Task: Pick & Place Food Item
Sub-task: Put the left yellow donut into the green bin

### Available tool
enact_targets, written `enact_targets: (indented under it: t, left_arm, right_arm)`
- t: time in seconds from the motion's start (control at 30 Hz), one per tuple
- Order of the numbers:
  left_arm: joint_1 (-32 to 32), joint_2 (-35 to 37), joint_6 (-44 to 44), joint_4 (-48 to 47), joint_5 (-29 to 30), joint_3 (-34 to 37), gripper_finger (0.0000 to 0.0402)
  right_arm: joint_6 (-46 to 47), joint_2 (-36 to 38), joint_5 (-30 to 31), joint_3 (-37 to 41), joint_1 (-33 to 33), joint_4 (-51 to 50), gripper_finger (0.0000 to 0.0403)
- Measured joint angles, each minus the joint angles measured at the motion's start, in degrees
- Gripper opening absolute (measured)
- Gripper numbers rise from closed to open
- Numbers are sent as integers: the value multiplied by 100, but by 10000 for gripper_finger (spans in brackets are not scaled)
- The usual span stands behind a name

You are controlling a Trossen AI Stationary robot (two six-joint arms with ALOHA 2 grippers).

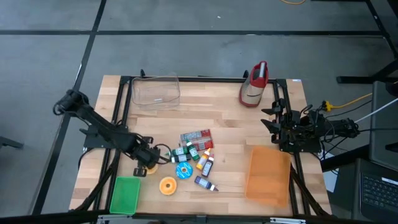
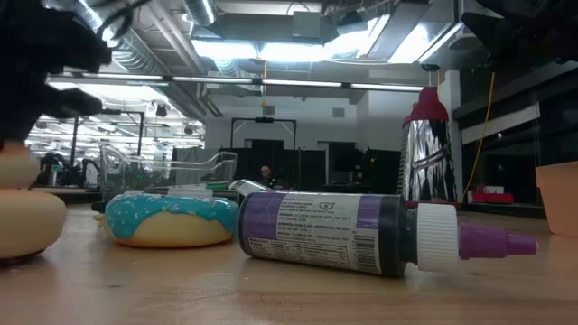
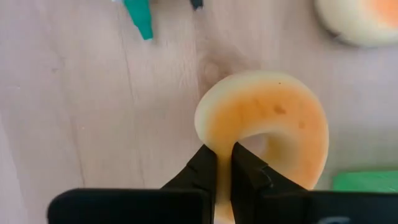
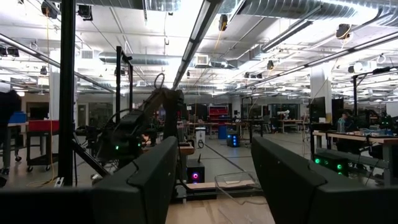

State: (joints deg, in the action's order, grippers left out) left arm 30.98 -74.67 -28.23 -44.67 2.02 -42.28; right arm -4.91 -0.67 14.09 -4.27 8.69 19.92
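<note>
My left gripper (image 1: 149,163) is shut on a pale yellow doughnut (image 3: 267,124) at the table's near left. In the low view the doughnut (image 2: 16,167) shows under the dark gripper. An orange doughnut (image 1: 168,185) and a blue-iced doughnut (image 1: 183,171) lie flat on the wood close by. A green tray (image 1: 125,194) sits at the near left corner. My right gripper (image 4: 214,180) stands open at the table's right edge (image 1: 273,121), pointing out over the table at nothing. My left gripper pinches the doughnut's ring (image 3: 224,152) between its two fingers, one finger (image 3: 245,177) in the hole and the other on the outer side. The fingers come from above, pointing steeply down. The doughnut hangs tilted below them, seemingly off the wood.
Several small bottles (image 1: 202,158) lie scattered mid-table, a purple one (image 2: 316,230) nearest the front. A clear tub (image 1: 155,91) stands at the far left, a red and silver container (image 1: 255,84) at the far right, and an orange bin (image 1: 268,174) at the near right.
</note>
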Motion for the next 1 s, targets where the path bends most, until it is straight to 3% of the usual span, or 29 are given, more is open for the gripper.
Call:
enact_targets:
  t: [0.47, 0.8, 1.0]
  left_arm:
    - [244, 1842, -464, -104, -584, -16, 16]
    - [1171, 1880, -1803, -103, -698, -22, 15]
    - [1821, 1834, -2741, 165, -242, -22, 15]
  right_arm:
    - [-2, 0, 0, 0, 2, -22, 210]
    - [-145, 0, 0, 0, 2, -24, 210]
    - [-162, 0, 31, 0, 1, -26, 210]
